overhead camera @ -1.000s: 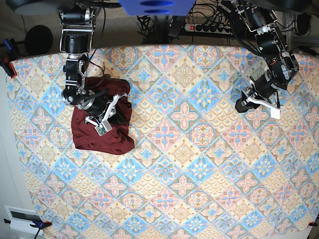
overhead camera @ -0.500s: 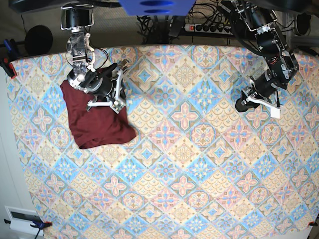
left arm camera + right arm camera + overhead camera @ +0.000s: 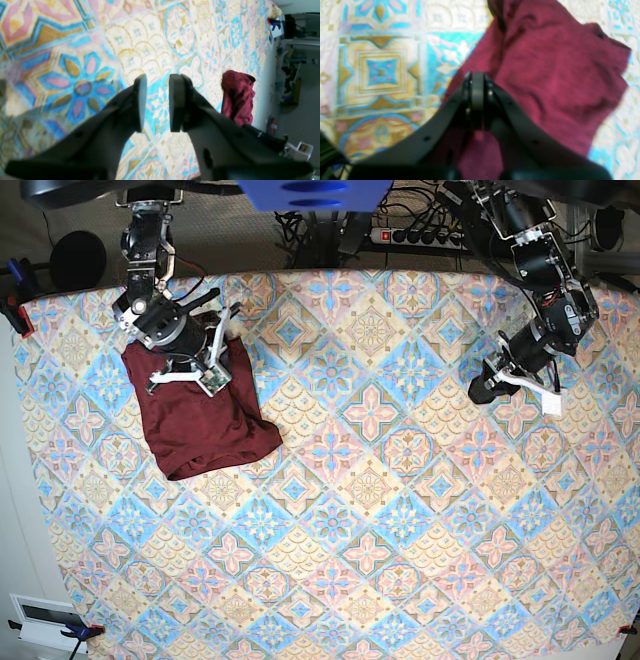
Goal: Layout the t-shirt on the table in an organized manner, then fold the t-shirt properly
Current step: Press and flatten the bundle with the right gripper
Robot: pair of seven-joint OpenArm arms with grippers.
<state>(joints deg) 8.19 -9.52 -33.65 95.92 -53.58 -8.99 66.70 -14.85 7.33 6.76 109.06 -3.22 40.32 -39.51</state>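
A robotics lab — power strip (image 3: 418, 236) (cables trailing) behind patterned table (image 3: 400, 510).

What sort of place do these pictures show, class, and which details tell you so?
Probably a robotics lab or workshop: two robot arms work over a table under a patterned cloth, a power strip with cables lies behind it, and a maroon t-shirt is the test piece.

Pastel tile-patterned table (image 3: 400, 510) with the maroon t-shirt (image 3: 205, 425) spread near its left edge
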